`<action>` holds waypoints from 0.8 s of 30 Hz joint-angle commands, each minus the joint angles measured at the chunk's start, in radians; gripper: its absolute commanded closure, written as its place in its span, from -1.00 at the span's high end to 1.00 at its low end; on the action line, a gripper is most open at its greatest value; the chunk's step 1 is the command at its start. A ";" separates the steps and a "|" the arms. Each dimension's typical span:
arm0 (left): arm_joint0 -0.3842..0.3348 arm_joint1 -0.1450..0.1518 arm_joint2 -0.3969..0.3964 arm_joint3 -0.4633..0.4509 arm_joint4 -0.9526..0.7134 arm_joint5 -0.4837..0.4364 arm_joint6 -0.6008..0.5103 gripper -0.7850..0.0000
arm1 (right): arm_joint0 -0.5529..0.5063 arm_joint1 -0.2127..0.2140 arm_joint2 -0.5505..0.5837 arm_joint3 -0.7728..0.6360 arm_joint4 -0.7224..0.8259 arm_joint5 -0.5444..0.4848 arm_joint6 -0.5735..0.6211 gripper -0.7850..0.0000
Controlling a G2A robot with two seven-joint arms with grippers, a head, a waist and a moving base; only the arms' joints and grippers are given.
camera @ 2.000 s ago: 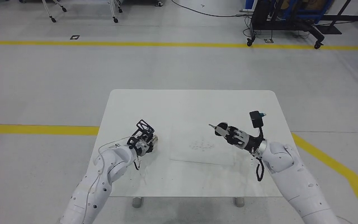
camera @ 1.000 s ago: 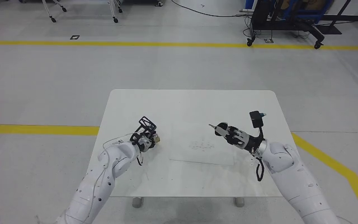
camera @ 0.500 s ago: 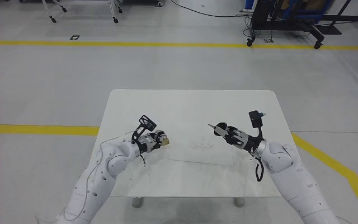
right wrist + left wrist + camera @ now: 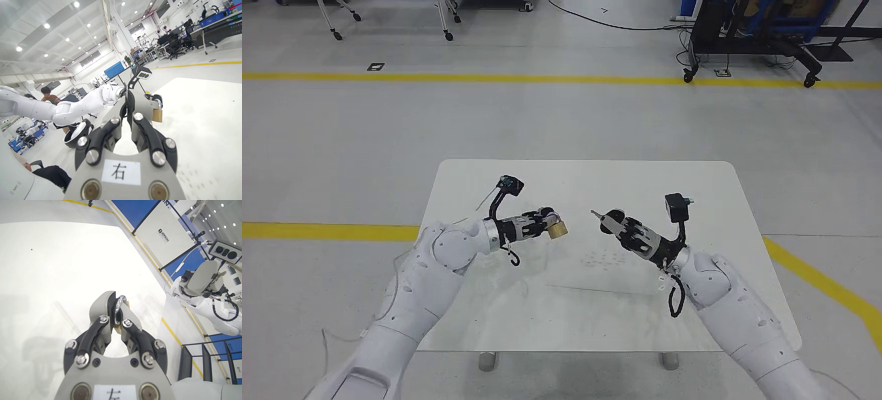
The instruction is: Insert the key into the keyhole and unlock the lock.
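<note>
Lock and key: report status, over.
Left jaws shut on lock, gripped at the shackle. Right jaws shut on key, tip aimed at lock. Key not yet inserted, gap between them. Nothing in the gap.

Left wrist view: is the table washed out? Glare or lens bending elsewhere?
Left wrist view: yes, the table is near-featureless white under bright light, and the wide-angle lens stretches things toward the edges. Right wrist view: ceiling lamps show as bright spots, the brass lock is plainly lit. Top view: even light, floor lines straight.
</note>
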 commanded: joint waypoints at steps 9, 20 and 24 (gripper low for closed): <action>0.016 -0.014 -0.008 0.064 -0.360 0.047 -0.130 -1.00 | -0.011 -0.015 -0.020 -0.020 -0.007 0.067 -0.076 -1.00; -0.097 -0.093 0.082 0.281 -0.829 0.167 -0.364 -1.00 | 0.009 -0.072 -0.091 0.076 -0.163 0.082 -0.360 -1.00; -0.135 -0.120 0.102 0.353 -0.930 0.218 -0.431 -1.00 | 0.007 -0.087 -0.097 0.088 -0.266 0.106 -0.470 -1.00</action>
